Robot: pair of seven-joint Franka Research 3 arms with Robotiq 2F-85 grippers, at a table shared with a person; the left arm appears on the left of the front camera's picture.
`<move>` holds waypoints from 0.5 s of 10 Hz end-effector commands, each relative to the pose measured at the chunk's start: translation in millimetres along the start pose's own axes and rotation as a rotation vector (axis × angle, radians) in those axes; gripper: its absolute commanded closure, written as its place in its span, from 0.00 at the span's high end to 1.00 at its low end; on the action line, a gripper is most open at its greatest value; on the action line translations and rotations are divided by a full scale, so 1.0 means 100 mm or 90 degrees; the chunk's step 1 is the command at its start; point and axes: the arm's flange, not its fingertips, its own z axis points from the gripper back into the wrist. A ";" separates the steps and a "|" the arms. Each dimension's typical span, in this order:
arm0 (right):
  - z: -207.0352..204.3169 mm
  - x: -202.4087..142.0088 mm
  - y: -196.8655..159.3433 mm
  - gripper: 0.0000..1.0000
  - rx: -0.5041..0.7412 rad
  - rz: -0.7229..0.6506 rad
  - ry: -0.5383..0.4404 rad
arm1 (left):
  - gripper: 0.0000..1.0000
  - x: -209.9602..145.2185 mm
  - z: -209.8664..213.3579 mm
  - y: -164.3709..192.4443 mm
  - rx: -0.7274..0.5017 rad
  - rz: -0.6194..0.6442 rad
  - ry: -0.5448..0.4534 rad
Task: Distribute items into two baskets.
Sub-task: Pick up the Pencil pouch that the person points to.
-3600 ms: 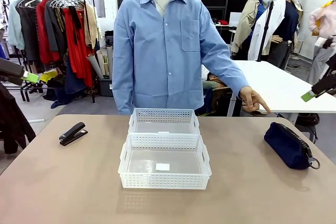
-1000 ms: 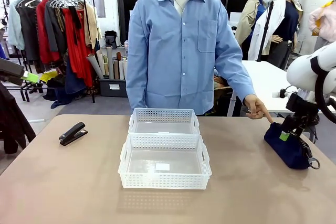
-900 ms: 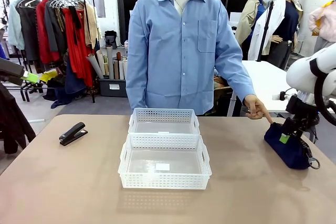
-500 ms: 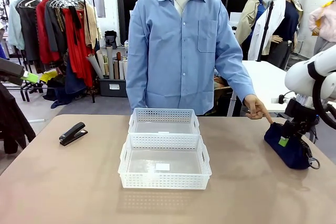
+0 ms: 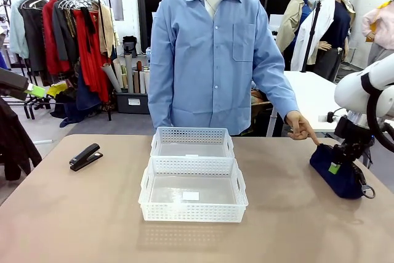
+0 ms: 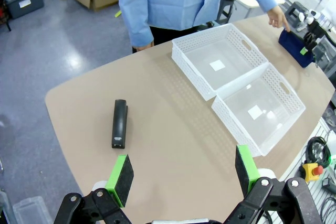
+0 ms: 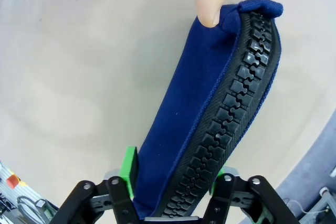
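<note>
Two baskets, one pouch, one stapler

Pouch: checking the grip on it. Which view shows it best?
Right wrist view: the pouch lies close-up between the fingers of the right gripper, a fingertip on its far end. Front view shows it small; left wrist view, tiny.

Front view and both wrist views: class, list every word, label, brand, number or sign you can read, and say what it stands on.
None can be read.
White label in the nearer white perforated plastic basket: too small to read.
White label in the farther white basket: likewise too small.
Paper label on the dark floor box in the background: blurred.
</note>
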 end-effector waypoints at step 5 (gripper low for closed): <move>-0.08 0.04 -0.08 0.00 0.006 0.015 -0.019 | 1.00 0.01 -0.01 0.01 -0.009 -0.003 -0.010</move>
